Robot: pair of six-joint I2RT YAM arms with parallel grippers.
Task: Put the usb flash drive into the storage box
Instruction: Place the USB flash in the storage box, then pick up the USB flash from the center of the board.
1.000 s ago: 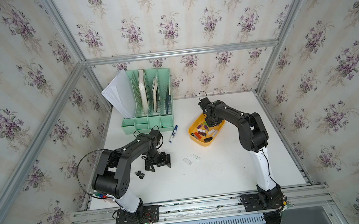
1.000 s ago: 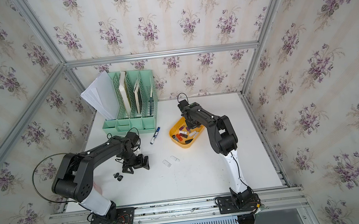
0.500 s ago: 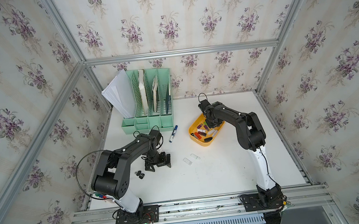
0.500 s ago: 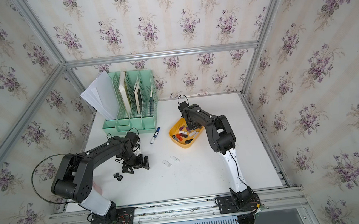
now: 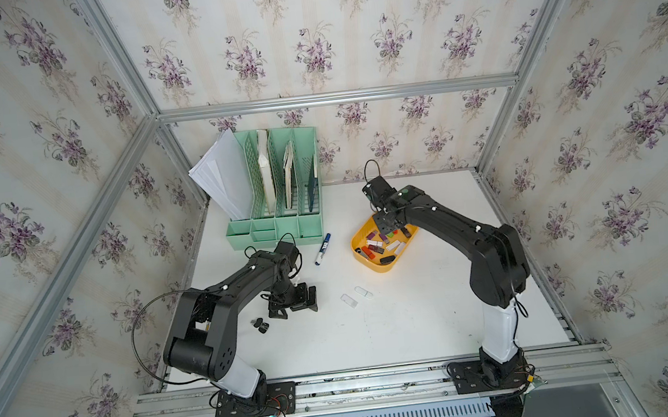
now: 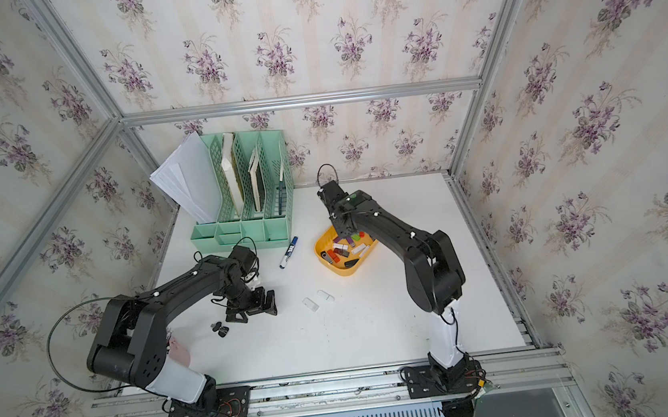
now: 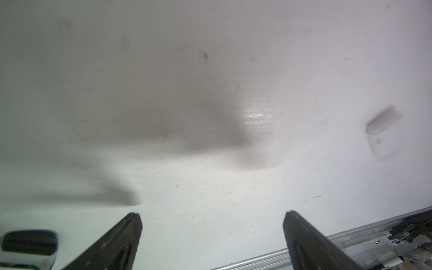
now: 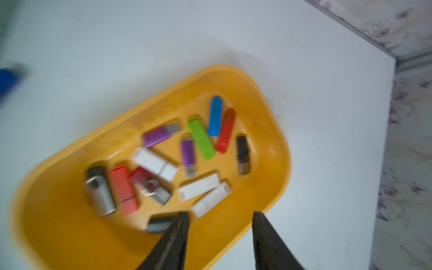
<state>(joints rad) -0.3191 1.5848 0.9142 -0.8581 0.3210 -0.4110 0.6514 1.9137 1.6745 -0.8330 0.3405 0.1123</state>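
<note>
While the right claw [image 8: 219,214] hangs parted and empty over the storage box [image 5: 389,269], we find two white usb flash drives [image 5: 348,300] on the tabletop [image 5: 419,326] between that box and the wide-open, empty left claw [image 7: 212,212], which we judge nearer.

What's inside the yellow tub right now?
The storage box holds loose usb flash drives: white, red, purple, green, blue, black, silver. The right pincer, open, hangs above it and covers part of one dark drive.
</note>
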